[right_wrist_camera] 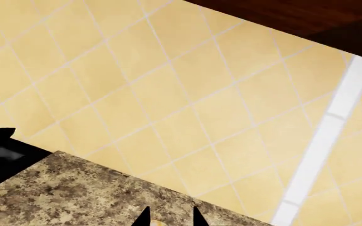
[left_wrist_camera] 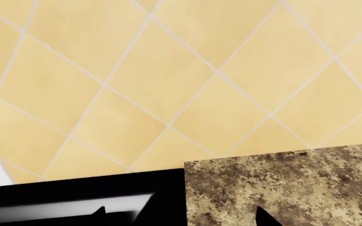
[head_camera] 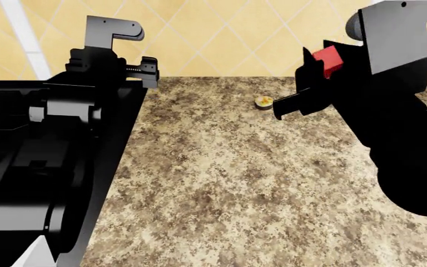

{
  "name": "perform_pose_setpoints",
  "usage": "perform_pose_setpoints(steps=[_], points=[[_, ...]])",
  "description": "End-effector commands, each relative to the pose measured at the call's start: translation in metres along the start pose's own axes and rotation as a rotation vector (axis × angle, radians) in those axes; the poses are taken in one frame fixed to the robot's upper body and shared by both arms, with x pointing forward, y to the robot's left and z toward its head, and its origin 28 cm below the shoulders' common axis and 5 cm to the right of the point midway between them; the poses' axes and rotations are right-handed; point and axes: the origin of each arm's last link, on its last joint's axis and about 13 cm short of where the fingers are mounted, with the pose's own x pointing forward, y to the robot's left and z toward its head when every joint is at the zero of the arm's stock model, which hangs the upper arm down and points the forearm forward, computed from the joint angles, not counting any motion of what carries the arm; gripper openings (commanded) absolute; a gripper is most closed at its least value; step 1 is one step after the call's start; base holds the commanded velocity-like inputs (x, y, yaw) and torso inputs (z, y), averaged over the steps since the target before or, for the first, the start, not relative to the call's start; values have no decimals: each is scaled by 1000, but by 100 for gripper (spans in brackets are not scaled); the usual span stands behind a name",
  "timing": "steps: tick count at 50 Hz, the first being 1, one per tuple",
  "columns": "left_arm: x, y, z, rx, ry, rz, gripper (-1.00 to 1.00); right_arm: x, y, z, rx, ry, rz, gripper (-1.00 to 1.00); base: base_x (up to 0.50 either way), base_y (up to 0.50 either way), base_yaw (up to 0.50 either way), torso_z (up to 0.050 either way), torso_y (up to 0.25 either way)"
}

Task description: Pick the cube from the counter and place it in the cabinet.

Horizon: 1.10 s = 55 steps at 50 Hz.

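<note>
The red cube [head_camera: 326, 60] is held in my right gripper [head_camera: 312, 75], lifted above the back of the speckled counter [head_camera: 236, 183]. In the right wrist view the gripper's [right_wrist_camera: 168, 217] two tips stand close together over the counter [right_wrist_camera: 74, 188], and the cube itself is hidden there. My left gripper [head_camera: 147, 69] is open and empty at the seam between stove and counter. Its tips [left_wrist_camera: 181, 214] are wide apart in the left wrist view. A dark wooden cabinet underside [right_wrist_camera: 294, 14] shows high on the tiled wall.
A small yellow-topped disc [head_camera: 264, 101] lies on the counter near the wall, below and left of the cube. The black gas stove [head_camera: 20, 139] borders the counter on the left and also shows in the left wrist view [left_wrist_camera: 74, 188]. Yellow tiled wall [head_camera: 221, 33] behind.
</note>
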Motion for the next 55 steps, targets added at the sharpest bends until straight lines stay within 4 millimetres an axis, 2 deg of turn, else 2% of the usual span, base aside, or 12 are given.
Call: perform_pose_setpoints(steps=[1,9,14,18,22,29,33,36,40,51,55], points=[[-5,-1,8,5,-12,-5,100,-77,24,42,-91,-193,135,-100,0,0,0,0,0],[-5,0,-4,0,-2,-16,100,-69,79,50,-83,-435,121,-100,0,0,0,0,0],[-6,5,-10,-2,6,-7,100,-61,96,53,-72,-486,118,-100,0,0,0,0,0],[-5,7,-12,0,6,-6,100,-51,99,60,-71,-519,67,-100,0,0,0,0,0],[-3,5,-11,4,4,-11,100,-31,87,90,-92,-560,-35,-100,0,0,0,0,0],[-5,3,-7,10,2,-32,100,-4,65,159,-145,-532,-23,-100,0,0,0,0,0],[-5,4,-10,5,4,-32,100,16,36,188,-149,-492,-75,-100,0,0,0,0,0],[-3,6,-12,3,9,-31,100,28,18,198,-143,-470,-138,-100,0,0,0,0,0],[-1,6,-14,9,13,-28,100,36,6,206,-147,-460,-179,-100,0,0,0,0,0],[-2,4,-17,40,22,-22,100,27,-31,244,-121,-473,-307,-100,0,0,0,0,0],[-2,6,-22,45,35,-15,100,36,-43,249,-78,-419,-297,-100,0,0,0,0,0]])
